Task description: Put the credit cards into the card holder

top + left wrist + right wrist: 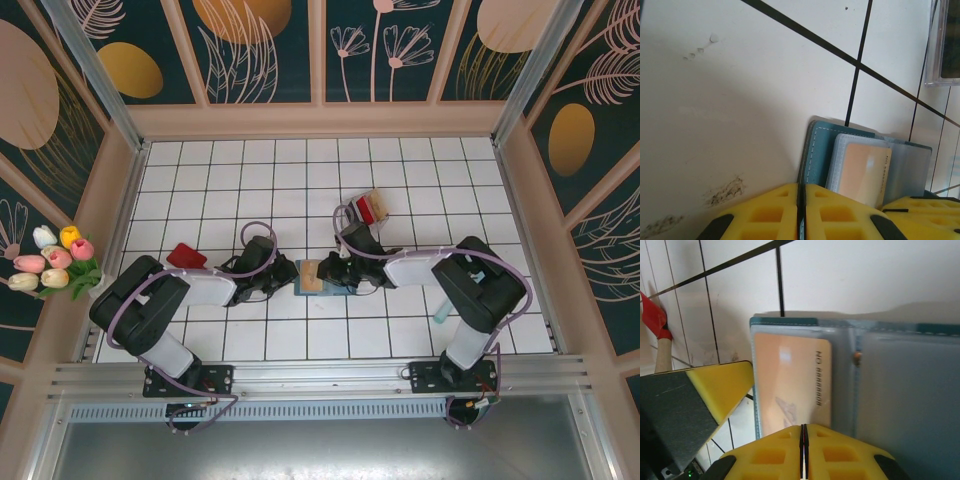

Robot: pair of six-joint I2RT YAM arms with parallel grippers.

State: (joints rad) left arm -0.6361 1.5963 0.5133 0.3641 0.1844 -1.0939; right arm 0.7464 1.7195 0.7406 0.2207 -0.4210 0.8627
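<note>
The teal card holder [335,287] lies open on the tiles between my two grippers, its cover [821,150] and clear sleeves [905,390] showing. A tan credit card [790,385] sits in its left sleeve [865,170]. My left gripper [801,185] is shut on the holder's left cover edge, which runs into the slit between the yellow fingers. My right gripper [804,426] is nearly shut, its tips at the near edge of the tan card, with nothing clearly held. A red-headed tool with a wooden handle lies on the tiles behind my left arm.
A small clear upright rack [368,208] with red and dark cards stands behind the holder, its corner [942,45] near the right wrist. Artificial tulips [55,262] sit at the left wall. Patterned walls enclose the tiled floor on three sides.
</note>
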